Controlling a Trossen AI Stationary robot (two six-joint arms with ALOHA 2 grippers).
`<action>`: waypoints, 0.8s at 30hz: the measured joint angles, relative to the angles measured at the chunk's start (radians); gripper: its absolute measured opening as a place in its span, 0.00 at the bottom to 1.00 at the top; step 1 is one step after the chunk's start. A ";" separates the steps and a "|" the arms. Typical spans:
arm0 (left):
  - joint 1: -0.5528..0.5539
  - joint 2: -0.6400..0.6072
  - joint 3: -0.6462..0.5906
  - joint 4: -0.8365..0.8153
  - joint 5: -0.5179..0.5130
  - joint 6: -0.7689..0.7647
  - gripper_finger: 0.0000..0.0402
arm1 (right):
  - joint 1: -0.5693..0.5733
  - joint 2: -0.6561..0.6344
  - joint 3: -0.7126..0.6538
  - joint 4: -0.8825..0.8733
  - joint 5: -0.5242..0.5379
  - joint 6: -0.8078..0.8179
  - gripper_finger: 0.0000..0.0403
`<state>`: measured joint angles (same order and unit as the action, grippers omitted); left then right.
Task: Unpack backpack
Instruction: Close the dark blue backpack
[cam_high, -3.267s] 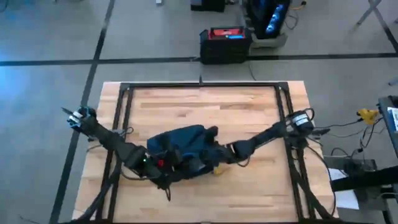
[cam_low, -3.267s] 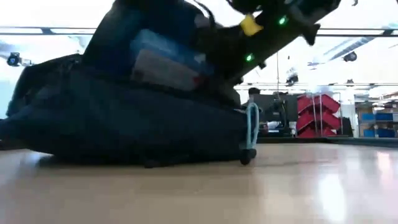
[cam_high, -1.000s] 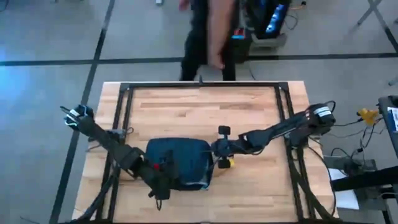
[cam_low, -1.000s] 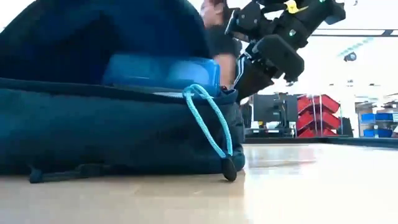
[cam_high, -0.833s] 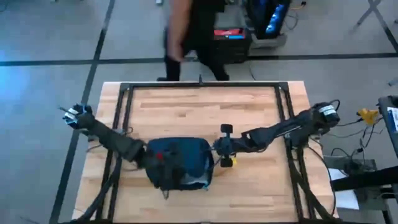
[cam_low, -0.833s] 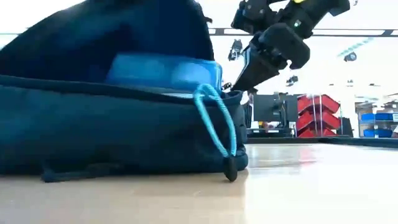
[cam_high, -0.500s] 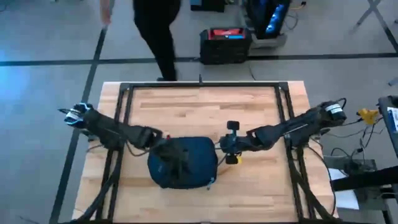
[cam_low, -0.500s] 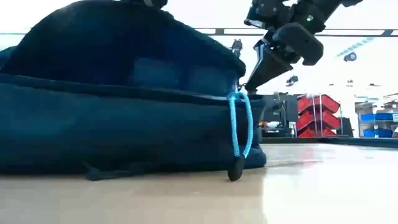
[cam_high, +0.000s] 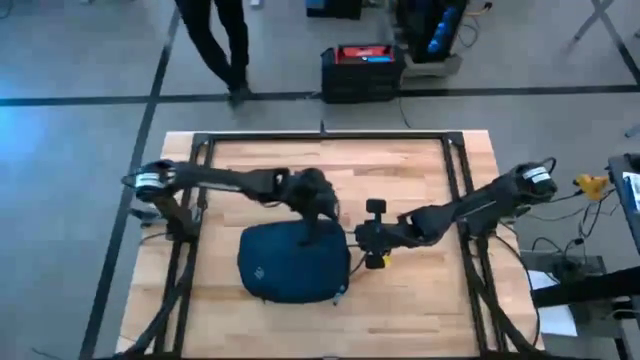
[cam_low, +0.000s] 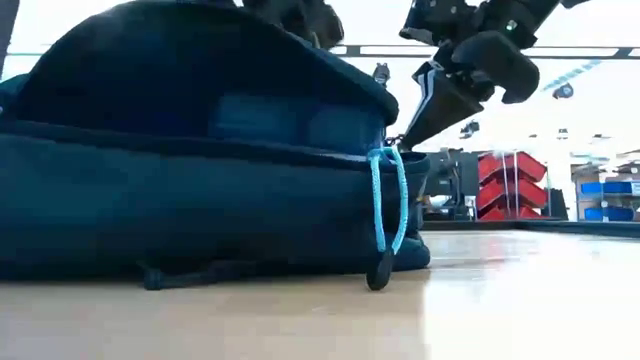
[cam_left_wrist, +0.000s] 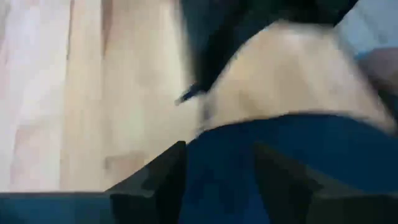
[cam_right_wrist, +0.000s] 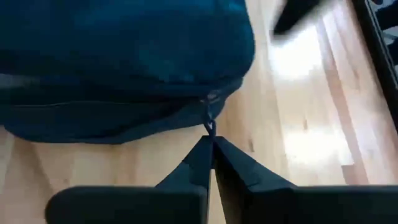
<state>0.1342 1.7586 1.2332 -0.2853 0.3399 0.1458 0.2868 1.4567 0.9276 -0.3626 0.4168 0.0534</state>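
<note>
The dark navy backpack (cam_high: 293, 262) lies flat on the wooden table, its light logo patch (cam_high: 258, 270) facing up. A light-blue cord loop (cam_low: 388, 215) hangs at its near right corner. Under the flap a paler blue thing (cam_low: 290, 122) shows. My right gripper (cam_high: 362, 240) is shut at the backpack's right side, and shows in its own wrist view (cam_right_wrist: 211, 146). My left gripper (cam_high: 320, 212) hovers open over the backpack's far edge. In its wrist view (cam_left_wrist: 217, 180) navy fabric lies beyond the fingers; I cannot tell whether it touches. My right gripper pinches the small zipper pull (cam_right_wrist: 209, 128) on the backpack's right side between its two fingertips. The fingers come slanting down from the table's right. The pull runs from the zipper line (cam_right_wrist: 208, 102) to the fingertips, and the backpack rests on the table.
A black frame (cam_high: 320, 137) runs round the tabletop. A person (cam_high: 215, 40) walks on the floor beyond the far edge, near a black and red case (cam_high: 362, 70). Bare wood lies along the far part and at the near right.
My left gripper has let go of the raised flap, opened, and swung from the backpack's near left across it to its far edge. The flap has dropped over the blue thing inside. The person has walked toward the left.
</note>
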 joint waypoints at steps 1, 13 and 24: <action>0.010 0.017 0.006 -0.003 -0.001 0.014 0.45 | 0.003 0.000 0.000 0.000 -0.001 0.000 0.00; 0.030 0.107 0.033 0.026 0.180 0.073 0.43 | 0.003 0.001 -0.001 -0.002 -0.006 -0.021 0.00; 0.065 0.111 0.033 0.026 -0.021 0.006 0.02 | 0.054 0.002 -0.001 0.000 -0.008 -0.001 0.00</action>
<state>0.1992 1.8695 1.2663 -0.2594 0.3187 0.1515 0.3405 1.4582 0.9268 -0.3627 0.4091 0.0529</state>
